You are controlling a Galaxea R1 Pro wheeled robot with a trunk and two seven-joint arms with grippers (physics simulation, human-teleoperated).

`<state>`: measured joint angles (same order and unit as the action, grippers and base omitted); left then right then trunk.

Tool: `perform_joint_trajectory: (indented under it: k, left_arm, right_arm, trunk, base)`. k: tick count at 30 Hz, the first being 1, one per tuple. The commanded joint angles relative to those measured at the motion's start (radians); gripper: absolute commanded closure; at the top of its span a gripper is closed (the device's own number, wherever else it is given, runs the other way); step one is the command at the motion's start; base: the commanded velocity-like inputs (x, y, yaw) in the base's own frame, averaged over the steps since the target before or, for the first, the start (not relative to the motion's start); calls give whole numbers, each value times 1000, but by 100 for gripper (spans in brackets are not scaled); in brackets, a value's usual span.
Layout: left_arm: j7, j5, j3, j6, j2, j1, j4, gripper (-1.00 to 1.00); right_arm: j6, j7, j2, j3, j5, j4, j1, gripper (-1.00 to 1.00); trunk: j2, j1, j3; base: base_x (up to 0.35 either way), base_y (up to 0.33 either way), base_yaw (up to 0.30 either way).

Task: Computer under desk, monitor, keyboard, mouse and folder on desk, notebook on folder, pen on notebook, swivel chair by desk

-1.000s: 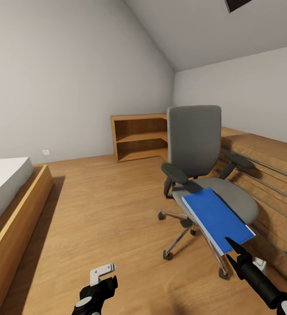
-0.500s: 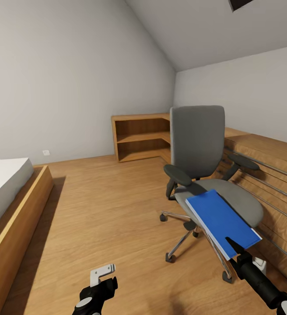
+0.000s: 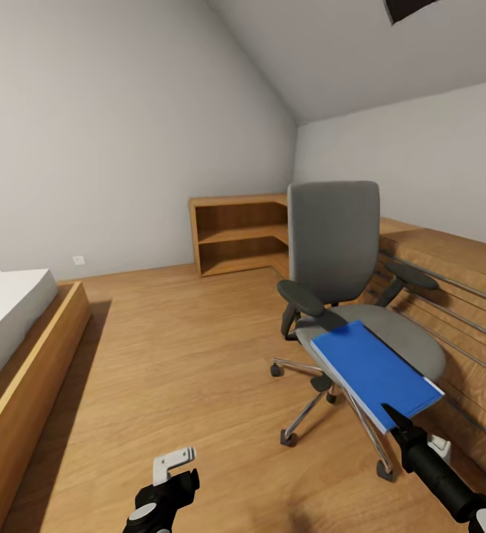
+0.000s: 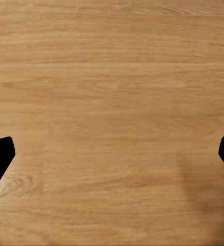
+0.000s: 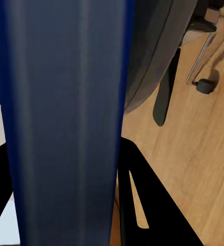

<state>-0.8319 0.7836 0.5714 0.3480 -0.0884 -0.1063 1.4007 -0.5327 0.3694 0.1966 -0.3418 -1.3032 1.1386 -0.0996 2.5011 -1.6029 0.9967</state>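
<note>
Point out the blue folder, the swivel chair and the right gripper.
folder (image 3: 369, 370), head view, middle of the blue cover.
swivel chair (image 3: 334, 237), head view, grey backrest.
right gripper (image 3: 393, 418), head view, at the folder's near edge.

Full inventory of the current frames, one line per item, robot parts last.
swivel chair: 1, grey with black armrests and chrome base, right of centre on the floor.
folder: 1, bright blue, on the chair seat, near corner overhanging the front edge.
shelf unit: 1, light wood, open, against the far wall.
wooden cabinet: 1, light wood, behind the chair.
bed platform: 1, wood frame, white top, far left.
floor: light wood.
left gripper: open, low over floor.
right gripper: at the folder's near corner, folder between its fingers.
</note>
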Motion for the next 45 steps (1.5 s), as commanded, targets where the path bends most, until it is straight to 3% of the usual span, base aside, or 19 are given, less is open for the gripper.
perform_joint_trajectory:
  k: [1,6,18,36,39,41,43,45]
  left_arm:
    - [-7,4,2,3,-1,-1,1,-100]
    - [-9,4,2,3,-1,-1,1,-100]
    - [-11,1,2,3,1,-1,1,-100]
    - [-11,0,2,3,0,-1,1,-100]
    - [-12,1,0,3,0,-1,1,-100]
    - [-11,3,-2,3,0,-1,1,-100]
    - [-11,4,-4,3,-1,-1,1,-100]
    - [-10,4,-4,3,-1,-1,1,-100]
  right_arm:
    - [-7,0,0,-2,-4,0,-1,100]
    - [-7,0,-1,-2,-4,1,-1,100]
    - [-7,0,-1,-8,-4,21,-1,100]
    - [-2,-1,0,-13,-4,29,-1,100]
    - [45,-4,0,-13,-3,57,-1,100]
    - [103,-8,-1,-12,9,84,-1,100]
    - [165,-16,-4,-10,49,108,-1,100]
    - [240,-32,-23,-9,133,146,-1,100]
  trunk:
    - [0,1,-3]
    - [-1,3,-22]
    - [-85,49,-60]
    - [-211,118,-116]
    - [-232,129,-126]
    - [-246,137,-132]
    - [-260,145,-138]
    - [-274,152,-145]
  base:
    - [0,0,0]
    - [0,0,0]
    - [-20,0,0]
    - [-308,-116,0]
    - [-225,-158,0]
    - [-98,-69,0]
    - [-50,-36,0]
    - [-24,-17,0]
